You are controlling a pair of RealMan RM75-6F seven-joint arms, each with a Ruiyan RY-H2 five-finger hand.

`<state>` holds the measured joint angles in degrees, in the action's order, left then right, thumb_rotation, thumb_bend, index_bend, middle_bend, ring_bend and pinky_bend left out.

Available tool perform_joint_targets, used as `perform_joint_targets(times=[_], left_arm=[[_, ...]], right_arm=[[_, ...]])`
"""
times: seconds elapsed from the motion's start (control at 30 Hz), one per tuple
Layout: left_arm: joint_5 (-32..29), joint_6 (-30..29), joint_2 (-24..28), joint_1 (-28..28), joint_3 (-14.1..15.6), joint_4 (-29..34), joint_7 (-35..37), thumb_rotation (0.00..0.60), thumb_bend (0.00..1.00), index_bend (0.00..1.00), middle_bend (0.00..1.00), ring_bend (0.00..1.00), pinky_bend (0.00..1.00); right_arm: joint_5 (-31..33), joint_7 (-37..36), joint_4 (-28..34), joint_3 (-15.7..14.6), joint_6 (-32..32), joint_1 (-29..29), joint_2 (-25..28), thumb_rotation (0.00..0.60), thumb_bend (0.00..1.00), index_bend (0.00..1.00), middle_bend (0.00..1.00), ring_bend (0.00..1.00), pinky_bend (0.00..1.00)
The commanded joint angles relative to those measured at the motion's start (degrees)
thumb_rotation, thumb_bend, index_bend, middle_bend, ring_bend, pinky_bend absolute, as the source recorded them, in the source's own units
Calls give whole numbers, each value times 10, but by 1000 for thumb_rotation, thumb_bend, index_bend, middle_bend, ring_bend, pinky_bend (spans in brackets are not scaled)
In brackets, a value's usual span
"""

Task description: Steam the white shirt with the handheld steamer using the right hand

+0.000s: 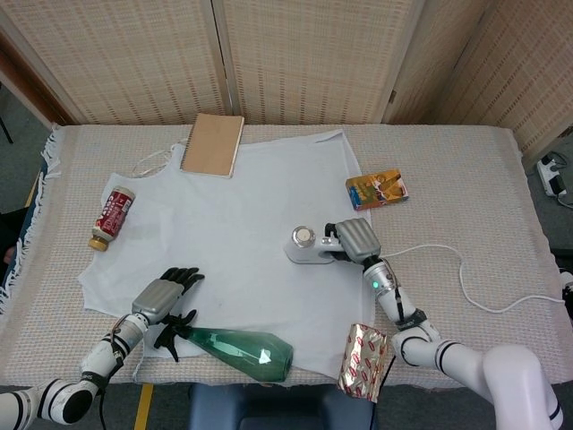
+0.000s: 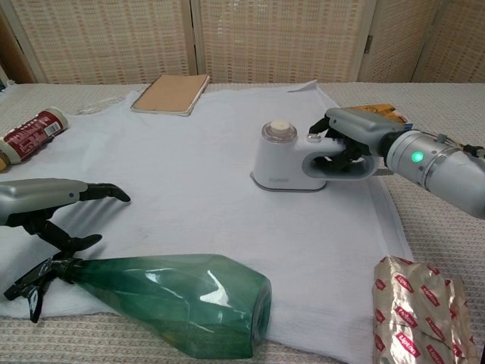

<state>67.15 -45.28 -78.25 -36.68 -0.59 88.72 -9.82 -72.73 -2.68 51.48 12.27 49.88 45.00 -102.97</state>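
The white shirt (image 1: 233, 210) (image 2: 189, 159) lies spread flat over the middle of the table. A white handheld steamer (image 1: 309, 246) (image 2: 292, 161) stands on its right part, base down on the cloth. My right hand (image 1: 354, 240) (image 2: 350, 136) grips the steamer's handle from the right, fingers wrapped through the loop. The steamer's white cord (image 1: 457, 278) trails off to the right. My left hand (image 1: 166, 291) (image 2: 53, 205) hovers over the shirt's front left corner, fingers apart, holding nothing, just above the spray bottle's trigger.
A green spray bottle (image 1: 237, 349) (image 2: 167, 299) lies along the front edge. A foil snack bag (image 1: 363, 361) (image 2: 420, 307) sits front right. A brown notebook (image 1: 213, 143), a red-labelled bottle (image 1: 111, 216) and an orange box (image 1: 377, 189) lie around the shirt.
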Motion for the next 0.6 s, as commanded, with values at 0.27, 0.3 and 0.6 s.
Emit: perform_joint_targets(times=[0.27,0.3,0.6], left_arm=[[2,-3,5,2,2,6,3,385,479,111,55,0,0],[3,-4,5,2,3,7,3,385,479,111,55,0,0],[6,-9,4,1,2,10,0,385,478,112,55,0,0]], right_arm=[[18,7,-4,7,9,-28,50,600,975,808,790,832,981],[15,3,8,8,17,-31,59,600,975,808,790,832,981],[-1,-18,131,27,33,-19,91,600,974,808,790,833,981]])
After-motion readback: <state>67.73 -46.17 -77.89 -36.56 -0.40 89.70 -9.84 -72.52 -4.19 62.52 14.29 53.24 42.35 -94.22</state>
